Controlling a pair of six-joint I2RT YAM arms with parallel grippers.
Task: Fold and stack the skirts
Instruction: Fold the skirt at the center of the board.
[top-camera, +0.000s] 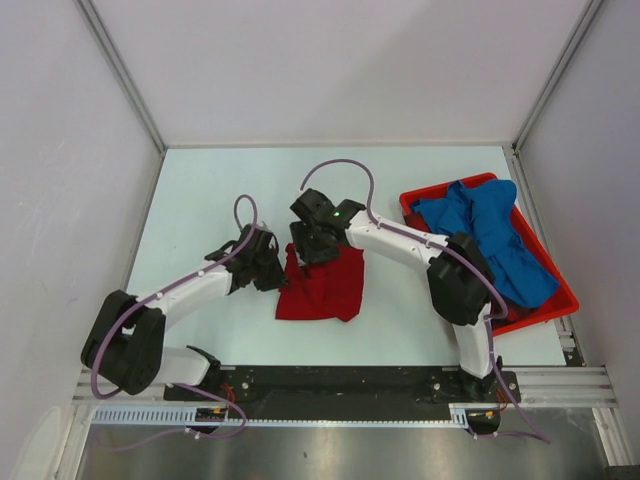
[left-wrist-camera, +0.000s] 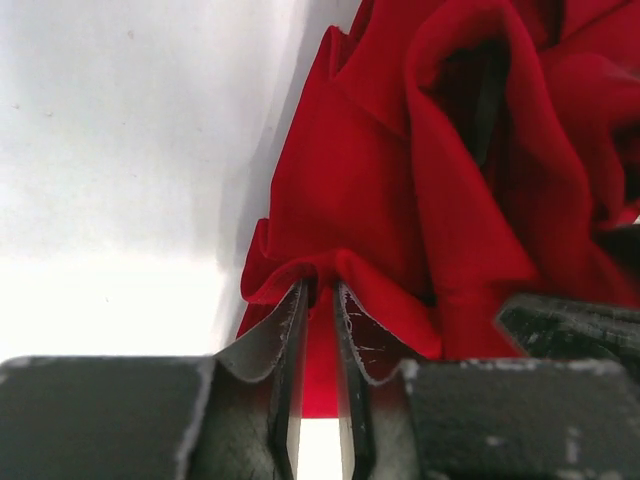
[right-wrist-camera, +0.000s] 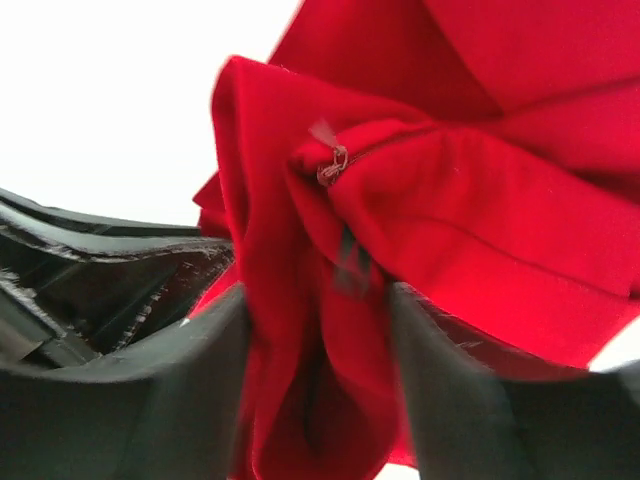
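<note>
The red skirt (top-camera: 325, 288) lies bunched on the table between my two arms. My left gripper (top-camera: 272, 270) is shut on its left edge; the left wrist view shows the red cloth (left-wrist-camera: 400, 190) pinched between the fingertips (left-wrist-camera: 320, 290). My right gripper (top-camera: 318, 248) is half open around the skirt's top edge; the right wrist view shows a thick fold of red cloth (right-wrist-camera: 330, 330) with a zip pull (right-wrist-camera: 332, 168) between the fingers. The blue skirt (top-camera: 495, 240) lies crumpled in the red tray (top-camera: 555, 310). The plaid skirt is mostly hidden in the tray.
The tray sits at the right side of the table, against the right wall rail. White walls stand on the left, back and right. The black base rail (top-camera: 340, 385) runs along the near edge.
</note>
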